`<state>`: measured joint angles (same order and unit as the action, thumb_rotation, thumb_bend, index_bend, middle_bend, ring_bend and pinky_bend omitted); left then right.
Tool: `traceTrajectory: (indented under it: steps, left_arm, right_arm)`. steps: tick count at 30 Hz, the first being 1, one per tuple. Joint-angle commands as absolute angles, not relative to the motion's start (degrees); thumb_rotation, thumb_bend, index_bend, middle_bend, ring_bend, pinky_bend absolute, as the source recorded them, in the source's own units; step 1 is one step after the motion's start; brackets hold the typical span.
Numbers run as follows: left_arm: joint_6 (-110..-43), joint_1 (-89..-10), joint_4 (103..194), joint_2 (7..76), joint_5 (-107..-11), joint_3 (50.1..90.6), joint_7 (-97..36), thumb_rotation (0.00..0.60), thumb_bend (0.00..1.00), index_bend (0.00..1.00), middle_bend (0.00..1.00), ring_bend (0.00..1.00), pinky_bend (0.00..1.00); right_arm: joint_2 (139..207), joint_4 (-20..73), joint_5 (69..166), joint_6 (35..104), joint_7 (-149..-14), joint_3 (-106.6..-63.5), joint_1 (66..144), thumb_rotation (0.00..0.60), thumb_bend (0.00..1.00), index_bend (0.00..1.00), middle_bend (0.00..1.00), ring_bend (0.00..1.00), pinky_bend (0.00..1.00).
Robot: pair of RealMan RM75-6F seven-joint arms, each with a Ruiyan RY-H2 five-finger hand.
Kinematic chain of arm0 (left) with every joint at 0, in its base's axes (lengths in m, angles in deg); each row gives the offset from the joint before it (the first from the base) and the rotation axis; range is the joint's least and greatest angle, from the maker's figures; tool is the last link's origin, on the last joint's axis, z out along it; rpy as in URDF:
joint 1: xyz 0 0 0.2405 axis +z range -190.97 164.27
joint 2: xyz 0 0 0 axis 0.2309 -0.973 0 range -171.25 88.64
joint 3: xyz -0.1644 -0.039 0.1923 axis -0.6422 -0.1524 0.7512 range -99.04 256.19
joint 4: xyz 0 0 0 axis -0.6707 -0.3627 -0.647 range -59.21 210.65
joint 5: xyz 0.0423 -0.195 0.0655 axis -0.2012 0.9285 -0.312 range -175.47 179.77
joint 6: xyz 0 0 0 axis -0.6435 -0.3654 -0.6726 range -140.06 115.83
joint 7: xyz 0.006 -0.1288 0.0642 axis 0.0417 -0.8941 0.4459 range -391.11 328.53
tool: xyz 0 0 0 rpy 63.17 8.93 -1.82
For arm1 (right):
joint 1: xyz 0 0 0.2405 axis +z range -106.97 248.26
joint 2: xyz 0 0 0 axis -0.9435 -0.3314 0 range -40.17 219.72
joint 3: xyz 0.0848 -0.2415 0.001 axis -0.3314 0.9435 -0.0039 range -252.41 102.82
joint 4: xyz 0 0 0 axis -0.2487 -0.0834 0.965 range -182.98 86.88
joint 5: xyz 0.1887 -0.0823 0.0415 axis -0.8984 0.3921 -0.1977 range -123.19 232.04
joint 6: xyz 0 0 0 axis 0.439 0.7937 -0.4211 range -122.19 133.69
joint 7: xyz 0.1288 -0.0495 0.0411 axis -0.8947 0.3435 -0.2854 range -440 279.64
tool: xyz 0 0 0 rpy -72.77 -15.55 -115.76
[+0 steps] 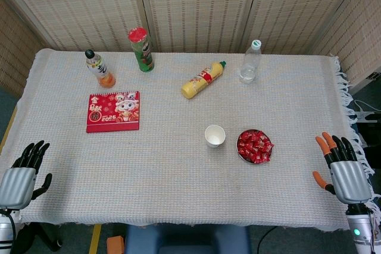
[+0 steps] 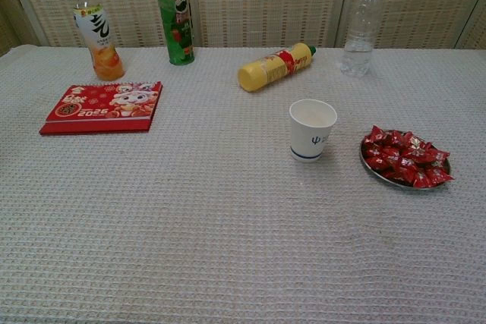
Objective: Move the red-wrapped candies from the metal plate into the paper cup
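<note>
A staged test room: woven reed screen panels (image 1: 202, 4) stand behind a table draped in pale waffle-weave cloth (image 1: 166, 165).

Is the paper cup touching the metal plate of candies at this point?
Apart. The chest view shows a strip of bare cloth between the paper cup and the metal plate; the head view shows the same gap.

We see a heap of red-wrapped candies (image 2: 406, 159) filling a shallow round metal plate (image 2: 367, 165); just left of it, apart, an upright white paper cup (image 2: 311, 130), blue-ringed base.
</note>
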<state>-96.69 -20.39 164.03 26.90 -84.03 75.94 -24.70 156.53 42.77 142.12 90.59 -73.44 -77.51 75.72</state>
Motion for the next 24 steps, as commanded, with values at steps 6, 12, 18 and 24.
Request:
traceTrajectory:
  steps: [6, 12, 18, 24]
  left_arm:
    - [-96.9, -20.4, 164.3, 26.8, -84.2, 75.9, -25.1, 0.600, 0.43, 0.00, 0.00, 0.00, 0.27]
    - [-96.7, -20.8, 164.0, 26.7, -84.4, 75.6, -26.2, 0.600, 0.43, 0.00, 0.00, 0.00, 0.27]
    - [-94.9, -21.3, 164.3, 26.2, -83.5, 75.8, -26.7, 0.600, 0.43, 0.00, 0.00, 0.00, 0.28]
    - [-94.0, -21.5, 164.6, 25.6, -82.8, 75.8, -27.4, 0.600, 0.43, 0.00, 0.00, 0.00, 0.30]
  right_arm:
    - [157.3, 41.8, 142.2, 89.0, -73.0, -77.6, 76.7, 0.600, 0.21, 0.00, 0.00, 0.00, 0.00]
    - [156.9, 40.9, 142.3, 80.5, -71.2, -78.8, 82.8, 0.600, 0.21, 0.00, 0.00, 0.15, 0.42]
    - [156.0, 43.0, 139.1, 67.8, -69.5, -80.0, 90.3, 0.600, 0.21, 0.00, 0.00, 0.51, 0.77]
    - [159.6, 39.7, 135.1, 60.9, -67.3, -81.2, 95.3, 0.600, 0.21, 0.00, 0.00, 0.68, 0.91]
